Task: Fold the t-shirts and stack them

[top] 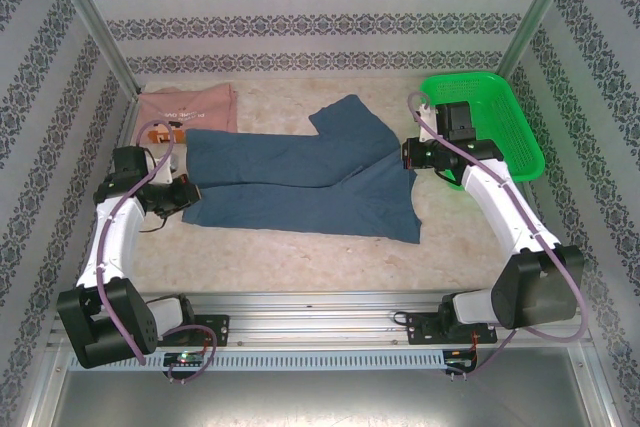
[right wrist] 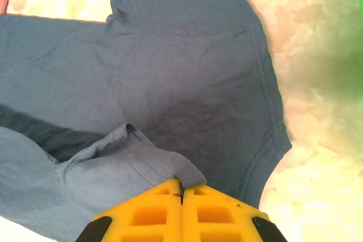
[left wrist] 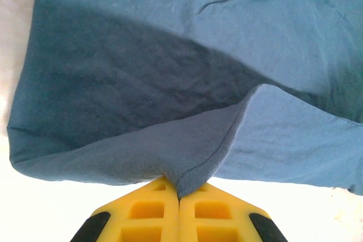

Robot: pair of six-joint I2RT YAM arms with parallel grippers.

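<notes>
Left tool (left wrist: 178, 190) is clamping shut on the blue t-shirt (left wrist: 170, 55), pinching a doubled hem edge right at its tips. The cloth is fanning away from the yellow fingers (left wrist: 147, 211) and hanging raised there, casting a shadow on the layer below. Right tool (right wrist: 181, 185) is likewise pinching closed on the same shirt, gripping a folded-over edge near a sleeve. From above, the shirt is lying stretched across the middle of the bench (top: 300, 252) between the two tools. The left tool is sitting at its left end and the right tool at its right edge. One sleeve is pointing far, the other splaying near-right. Further back, the pink t-shirt (top: 190, 105) is lying flat at the far-left corner, just beside the blue one. The green basket (top: 520, 127) is sitting far right, just behind the right tool.
</notes>
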